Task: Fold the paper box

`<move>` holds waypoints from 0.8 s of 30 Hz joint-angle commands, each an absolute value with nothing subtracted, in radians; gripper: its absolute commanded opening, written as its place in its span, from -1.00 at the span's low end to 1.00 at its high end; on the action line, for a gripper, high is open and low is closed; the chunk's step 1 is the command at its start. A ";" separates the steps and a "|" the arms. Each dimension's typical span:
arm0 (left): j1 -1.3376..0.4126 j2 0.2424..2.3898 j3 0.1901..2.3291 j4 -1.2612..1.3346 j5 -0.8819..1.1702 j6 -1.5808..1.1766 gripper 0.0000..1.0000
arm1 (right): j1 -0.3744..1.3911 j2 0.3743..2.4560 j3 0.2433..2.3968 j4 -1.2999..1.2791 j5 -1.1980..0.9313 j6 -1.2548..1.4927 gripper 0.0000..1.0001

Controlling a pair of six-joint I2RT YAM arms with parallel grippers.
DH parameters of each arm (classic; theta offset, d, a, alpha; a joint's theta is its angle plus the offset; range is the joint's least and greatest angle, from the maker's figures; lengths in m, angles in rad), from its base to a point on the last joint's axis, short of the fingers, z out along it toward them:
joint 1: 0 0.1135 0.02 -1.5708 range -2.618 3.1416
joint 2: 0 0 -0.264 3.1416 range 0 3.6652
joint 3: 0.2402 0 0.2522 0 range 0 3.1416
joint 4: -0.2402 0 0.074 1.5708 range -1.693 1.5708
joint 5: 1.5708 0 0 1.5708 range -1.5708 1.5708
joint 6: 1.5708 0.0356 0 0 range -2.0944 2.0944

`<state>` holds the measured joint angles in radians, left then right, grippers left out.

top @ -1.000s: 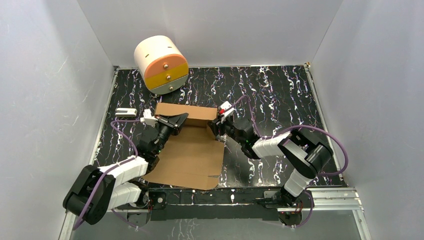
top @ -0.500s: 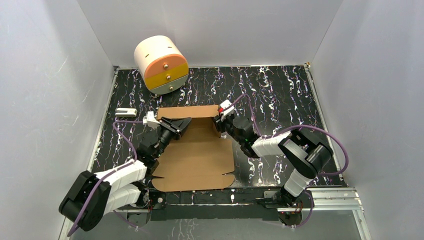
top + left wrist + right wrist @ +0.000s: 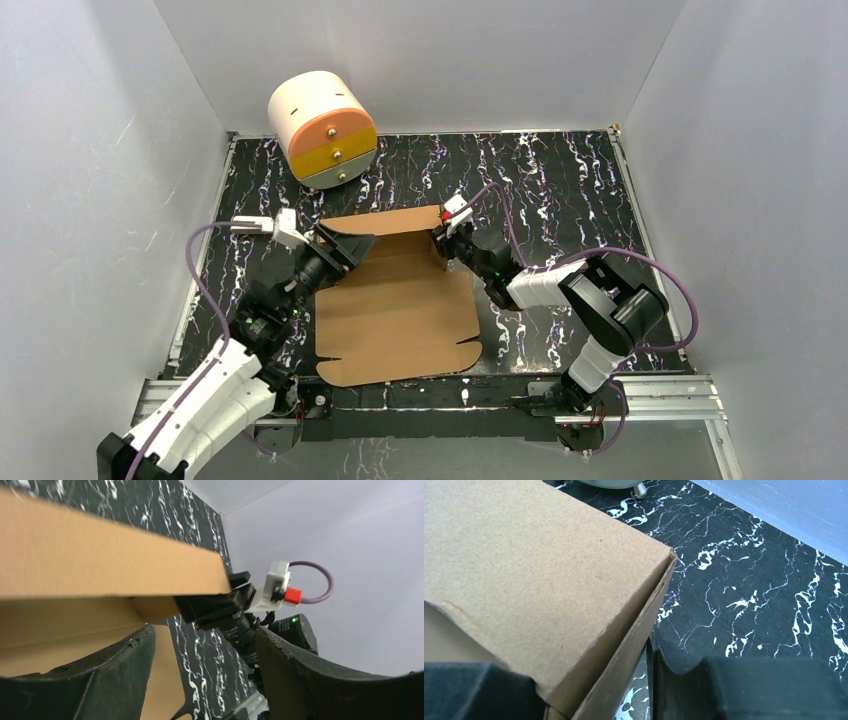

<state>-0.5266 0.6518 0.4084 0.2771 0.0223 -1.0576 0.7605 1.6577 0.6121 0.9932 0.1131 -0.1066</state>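
The paper box [image 3: 395, 310] is a brown cardboard sheet lying flat mid-table, with its far wall [image 3: 385, 220] folded upright. My left gripper [image 3: 350, 245] hovers at the left end of that wall. In the left wrist view its jaws [image 3: 205, 645] stand wide open with nothing between them, and the raised wall [image 3: 100, 565] lies above and to the left. My right gripper [image 3: 440, 245] is at the wall's right corner. The right wrist view has the cardboard corner [image 3: 539, 565] filling the space between its fingers [image 3: 589, 680], shut on it.
A cream cylindrical cabinet [image 3: 322, 128] with orange and yellow drawers stands at the back left. A small white block [image 3: 248, 224] lies by the left wall. Grey walls enclose three sides of the black marble tabletop [image 3: 560, 180]. A metal rail [image 3: 640, 385] runs along the near edge.
My left gripper has let go of the far wall and opened wide, and its arm has risen. The sheet has slid right and squared up. My right gripper has narrowed on the corner.
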 commanded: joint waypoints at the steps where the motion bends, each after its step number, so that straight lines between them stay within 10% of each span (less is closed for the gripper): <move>1: -0.526 0.644 0.663 -0.157 -0.103 -0.743 0.42 | 0.751 1.647 0.612 0.999 0.015 -0.157 -0.34; 24: -0.529 1.450 1.329 -0.337 0.183 -0.294 0.48 | 0.740 1.702 0.585 1.058 -0.131 -0.158 -0.26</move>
<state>-0.5262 1.4567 1.2781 -0.3187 0.0784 -0.3222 0.7395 1.6806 0.5930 1.0370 -0.0887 -0.1303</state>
